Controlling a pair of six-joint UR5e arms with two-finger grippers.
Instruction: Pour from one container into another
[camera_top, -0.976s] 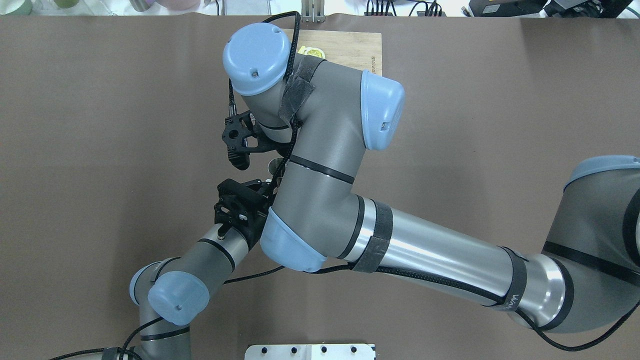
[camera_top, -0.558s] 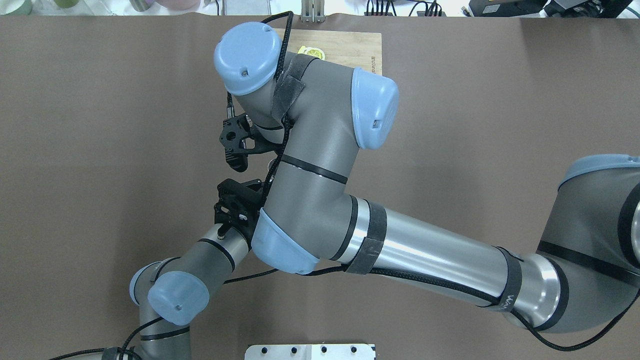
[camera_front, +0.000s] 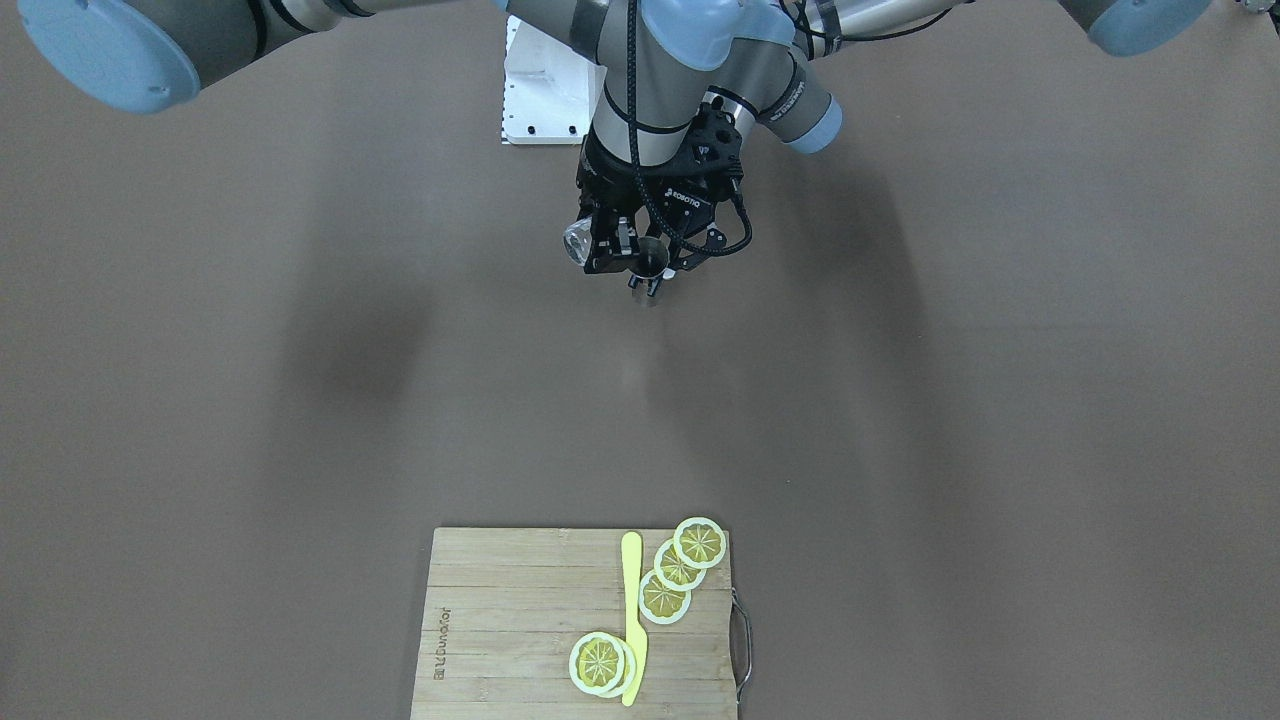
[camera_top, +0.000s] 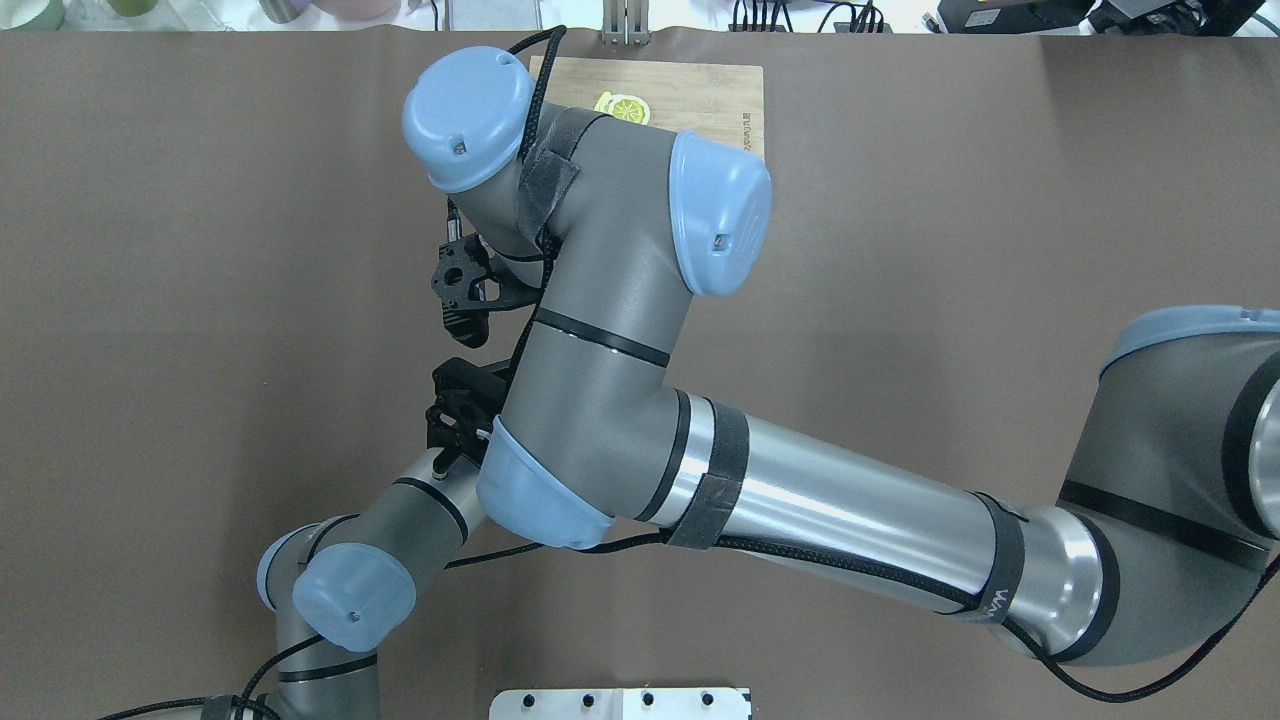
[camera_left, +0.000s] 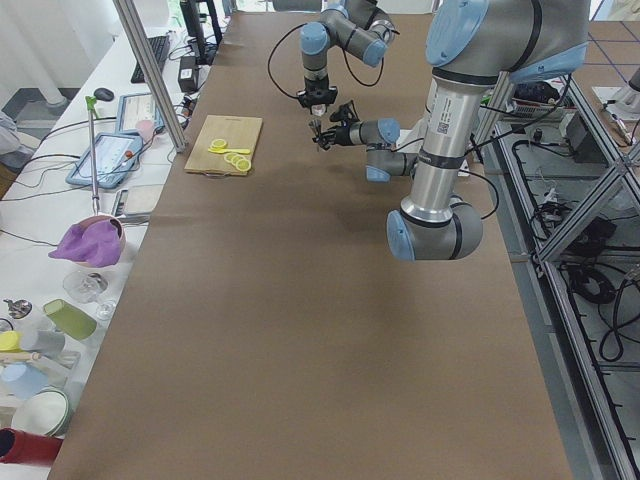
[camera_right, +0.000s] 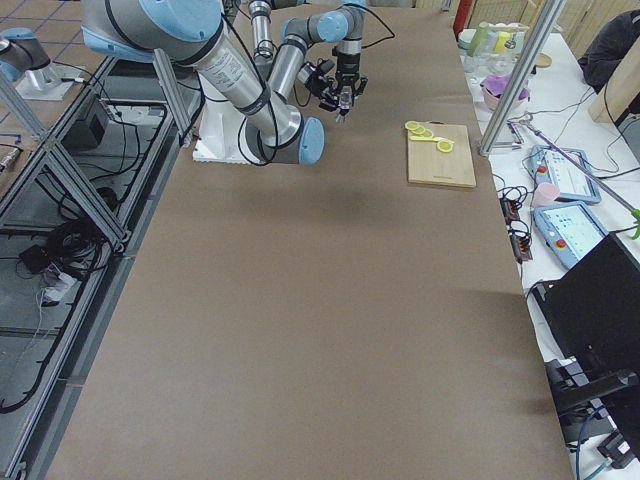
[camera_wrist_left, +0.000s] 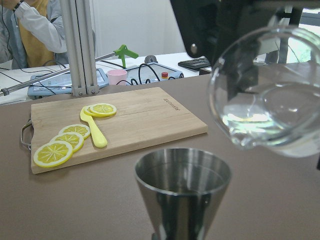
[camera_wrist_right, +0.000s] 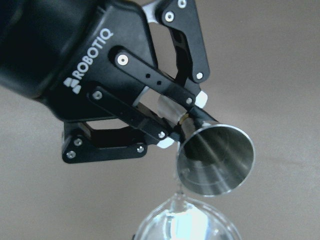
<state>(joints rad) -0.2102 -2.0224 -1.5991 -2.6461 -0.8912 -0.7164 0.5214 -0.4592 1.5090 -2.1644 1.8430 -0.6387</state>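
Note:
A steel cone-shaped jigger stands upright in my left gripper, which is shut on its lower part. Just above it and to the side hangs a clear glass pitcher with clear liquid in it, tilted with its spout toward the jigger's rim. My right gripper is shut on the pitcher. From the front the jigger sits right beside the pitcher, above mid-table. In the overhead view the right arm hides both containers.
A wooden cutting board with lemon slices and a yellow knife lies at the table's far edge. The white base plate is near the robot. A person and benches with cups stand beyond the table.
The right arm has swung toward the left of the overhead view and now covers the jigger, which showed before. The left arm has hardly moved.

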